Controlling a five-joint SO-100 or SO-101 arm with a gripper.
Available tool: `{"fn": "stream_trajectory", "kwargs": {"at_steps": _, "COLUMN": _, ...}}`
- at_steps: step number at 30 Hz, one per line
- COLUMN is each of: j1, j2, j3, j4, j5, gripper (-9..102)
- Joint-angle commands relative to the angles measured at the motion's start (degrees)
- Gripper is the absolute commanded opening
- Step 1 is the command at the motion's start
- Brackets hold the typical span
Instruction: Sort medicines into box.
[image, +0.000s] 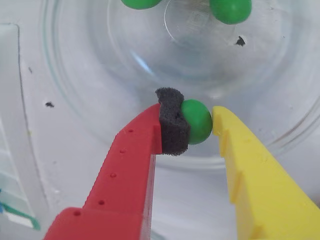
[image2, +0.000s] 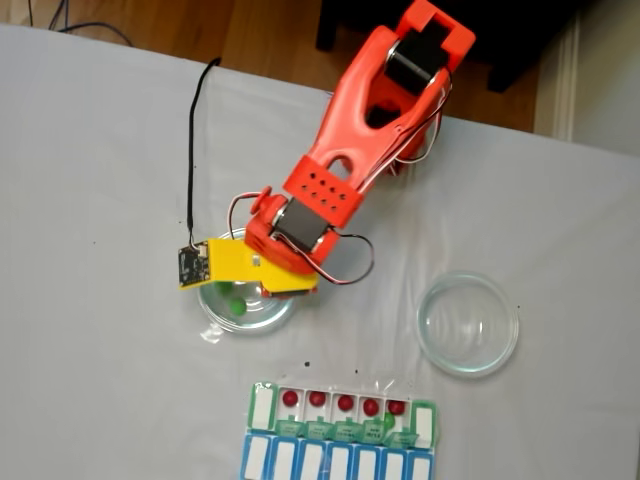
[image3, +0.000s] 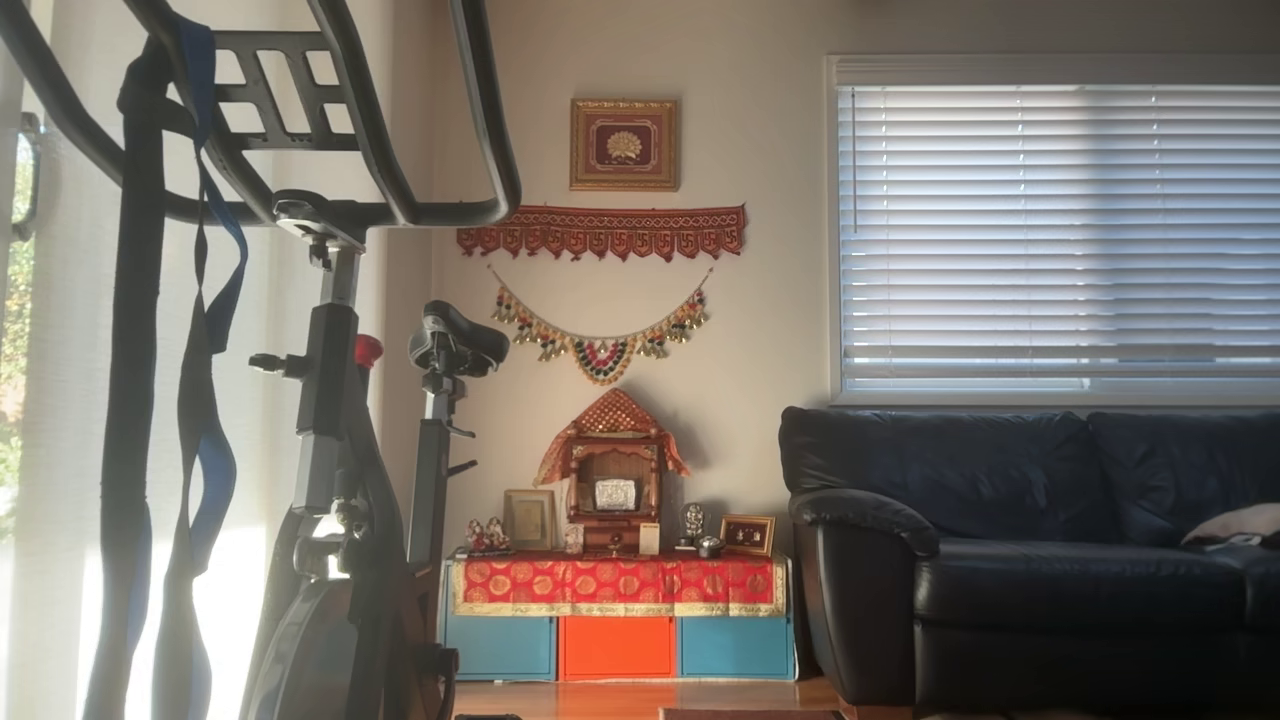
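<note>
Wrist view puts us right over a clear round dish (image: 100, 100), where our fingers (image: 200, 125) are clamped on one green ball (image: 198, 121): the red finger's dark foam pad (image: 172, 125) presses its left side and the yellow finger (image: 250, 170) touches its right. Two more green balls (image: 230, 10) lie around the dish's middle, near a small black speck (image: 240, 41). From the fixed view we see the orange arm (image2: 360, 140) reaching down over that same dish (image2: 245, 305) on the white bench (image2: 90, 180), with a second clear dish (image2: 468, 323) well apart to the right. Below them sits the green-lidded box (image2: 262, 405) (lids open), holding five dark red balls (image2: 344, 402) in a row, one per compartment, with a blue-lidded row (image2: 335, 462) just beneath it
</note>
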Motion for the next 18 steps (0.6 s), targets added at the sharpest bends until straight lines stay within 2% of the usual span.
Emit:
{"fn": "stream_trajectory", "kwargs": {"at_steps": 1, "j1": -2.90, "j2": 4.66, "j3": -16.08, "j4": 5.89, "j5": 3.69, "gripper": 2}}
{"fn": "stream_trajectory", "kwargs": {"at_steps": 5, "j1": -7.47, "j2": -3.34, "j3": -31.20, "j4": 11.69, "j5": 10.20, "gripper": 2}}
{"fn": "stream_trajectory", "kwargs": {"at_steps": 8, "j1": -11.51, "j2": -8.53, "j3": -36.91, "j4": 13.71, "j5": 14.06, "gripper": 2}}
{"fn": "stream_trajectory", "kwargs": {"at_steps": 13, "j1": -19.95, "j2": -15.64, "j3": -39.73, "j4": 12.83, "j5": 20.30, "gripper": 2}}
{"fn": "stream_trajectory", "kwargs": {"at_steps": 18, "j1": -24.26, "j2": -25.49, "j3": -45.35, "j4": 12.39, "j5": 23.55, "gripper": 2}}
